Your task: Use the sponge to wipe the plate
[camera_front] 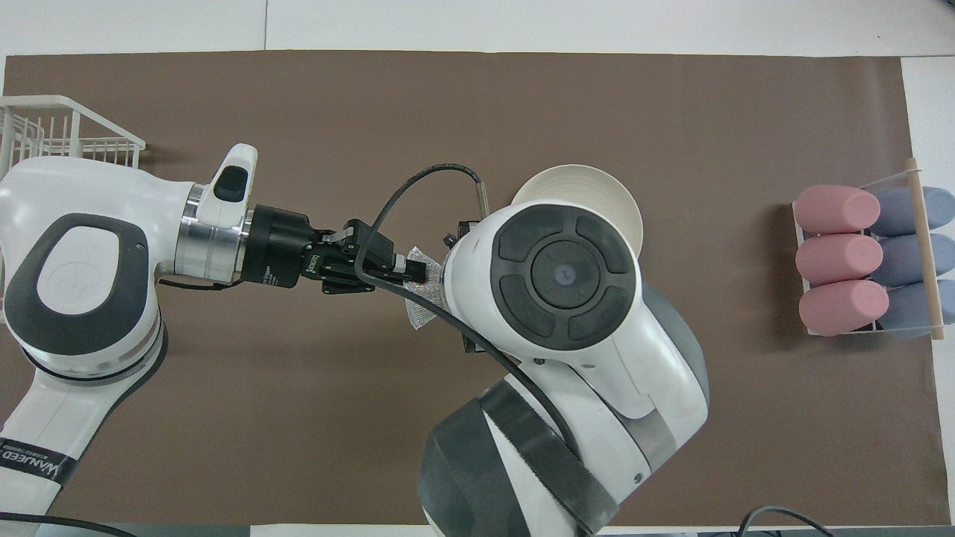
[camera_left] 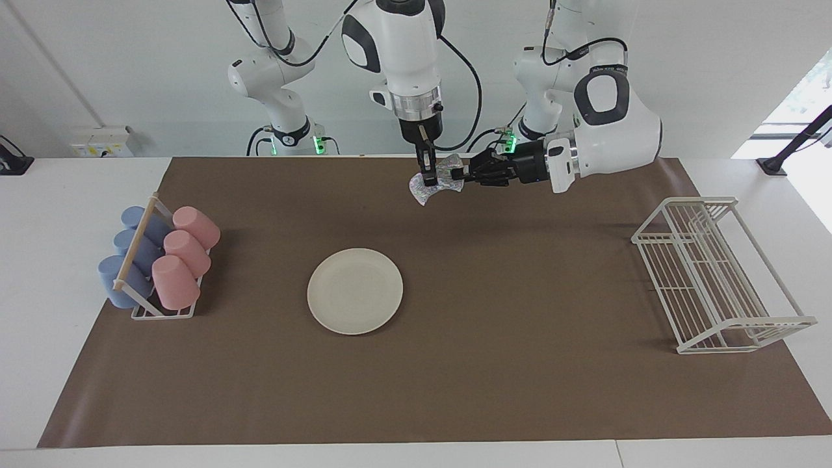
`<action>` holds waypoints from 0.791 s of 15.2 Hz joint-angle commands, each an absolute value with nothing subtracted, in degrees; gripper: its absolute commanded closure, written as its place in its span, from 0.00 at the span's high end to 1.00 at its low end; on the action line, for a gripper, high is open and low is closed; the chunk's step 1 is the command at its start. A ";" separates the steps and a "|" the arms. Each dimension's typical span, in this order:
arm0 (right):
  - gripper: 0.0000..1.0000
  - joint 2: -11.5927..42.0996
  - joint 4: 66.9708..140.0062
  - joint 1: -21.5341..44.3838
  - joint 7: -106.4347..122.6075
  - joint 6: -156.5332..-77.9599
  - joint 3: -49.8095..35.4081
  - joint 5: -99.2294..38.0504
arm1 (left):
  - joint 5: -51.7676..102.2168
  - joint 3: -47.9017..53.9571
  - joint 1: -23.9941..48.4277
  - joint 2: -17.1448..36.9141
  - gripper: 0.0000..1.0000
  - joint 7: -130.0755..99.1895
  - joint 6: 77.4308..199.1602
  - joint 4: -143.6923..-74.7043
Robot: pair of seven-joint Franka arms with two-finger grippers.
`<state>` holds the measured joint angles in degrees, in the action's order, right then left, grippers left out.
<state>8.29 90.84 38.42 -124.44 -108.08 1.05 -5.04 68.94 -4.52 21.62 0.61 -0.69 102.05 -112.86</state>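
Resting in rack (camera_left: 162,311) — cups (camera_left: 175,281)

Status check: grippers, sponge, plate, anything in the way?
Both grippers, right and left, shut on silvery glittery sponge, mid-air. Round cream-white plate bare on brown mat. Nothing in the way.
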 commanded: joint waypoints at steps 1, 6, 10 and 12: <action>0.00 8.70 89.82 38.06 -124.01 -107.31 0.79 -3.96 | 69.87 -5.10 21.97 0.26 0.00 -1.93 101.52 -113.38; 1.00 8.18 90.00 37.53 -123.32 -107.40 0.97 -4.30 | 69.52 -5.27 21.36 0.18 0.00 -2.11 100.90 -113.12; 1.00 6.51 90.44 35.08 -112.01 -106.26 1.23 -4.48 | 65.68 -5.71 19.00 0.35 0.00 -2.55 100.63 -112.33; 1.00 4.84 91.31 32.36 -103.41 -104.86 1.23 -4.48 | 61.11 -5.80 17.67 0.53 0.00 -2.46 101.68 -112.32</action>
<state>7.11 90.45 35.28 -111.33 -107.10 1.53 -5.03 64.83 -5.80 19.50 0.61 -1.71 101.78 -112.74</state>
